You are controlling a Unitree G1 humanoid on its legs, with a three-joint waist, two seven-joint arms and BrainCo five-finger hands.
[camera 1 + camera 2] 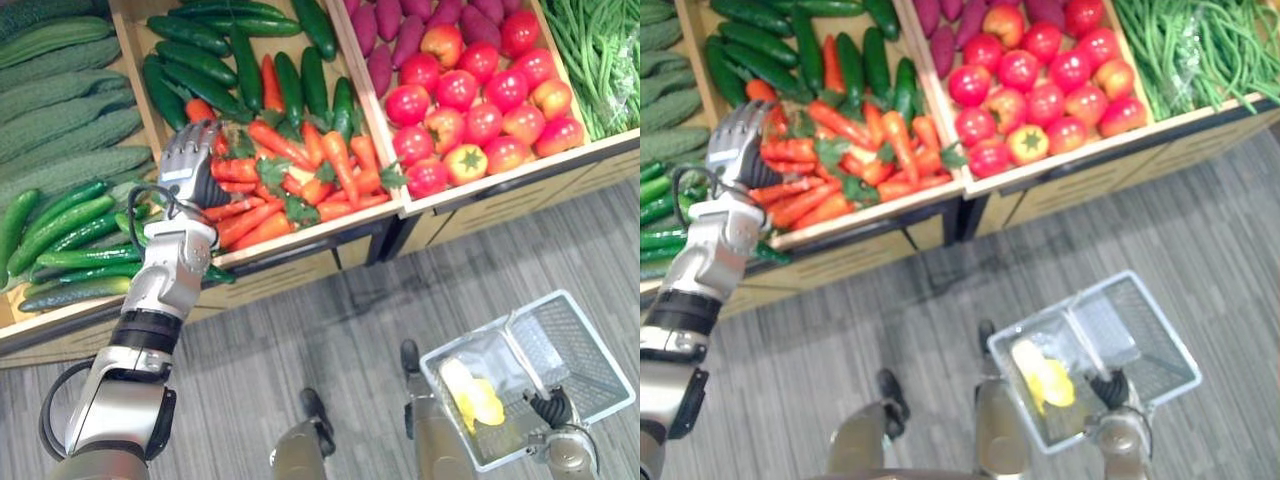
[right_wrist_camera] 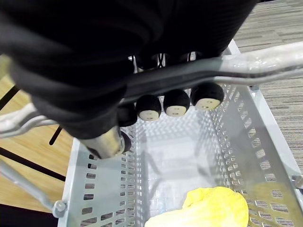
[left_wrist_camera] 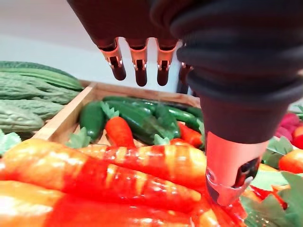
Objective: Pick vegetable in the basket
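Observation:
A pile of orange carrots (image 1: 300,170) with green tops lies in a wooden crate on the stand. My left hand (image 1: 188,155) hovers over the left part of that pile, open. In the left wrist view its fingers (image 3: 140,66) point straight out above the carrots (image 3: 118,170), and the thumb (image 3: 232,175) reaches down to the pile and holds nothing. Low on the right hangs a light grey plastic basket (image 1: 490,328). My right hand (image 1: 553,408) is shut on its handle (image 2: 189,78). A yellow vegetable (image 1: 472,395) lies inside the basket.
Dark green cucumbers (image 1: 230,60) fill the back of the carrot crate. Bitter gourds (image 1: 60,110) and more cucumbers (image 1: 60,225) lie to the left. Tomatoes (image 1: 470,100), purple sweet potatoes (image 1: 385,30) and green beans (image 1: 600,50) lie to the right. Grey floor runs below the stand.

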